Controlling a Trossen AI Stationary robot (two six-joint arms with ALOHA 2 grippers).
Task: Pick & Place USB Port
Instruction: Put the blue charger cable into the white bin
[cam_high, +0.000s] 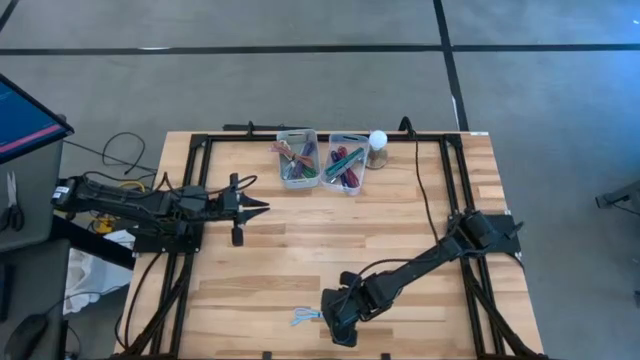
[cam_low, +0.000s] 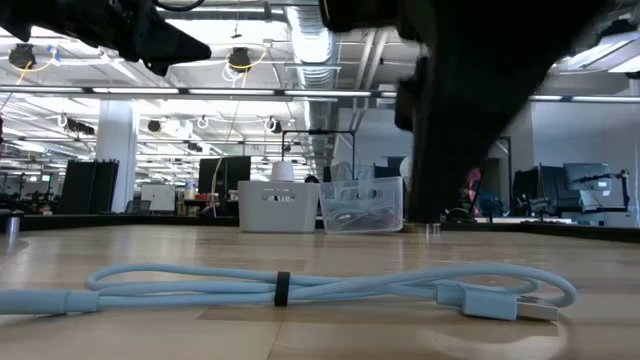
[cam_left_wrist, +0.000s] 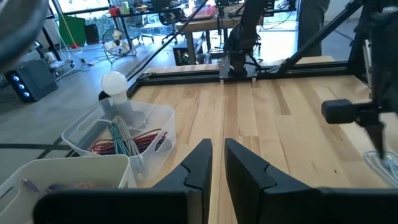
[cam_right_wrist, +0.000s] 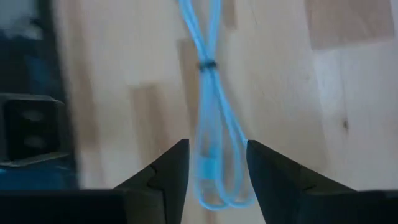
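Two clear plastic bins stood side by side near the far edge of the wooden table, each holding a tangle of coloured cables. Just beside the right-hand bin sat a white ball on a small stand. Off the table's left edge lay a screen glowing blue, with loose black wires trailing across the grey floor.

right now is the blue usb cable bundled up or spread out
Bundled. The cable lies folded into a long loop on the table, cinched by a dark tie at its middle. The right end effector hovers open above one end.
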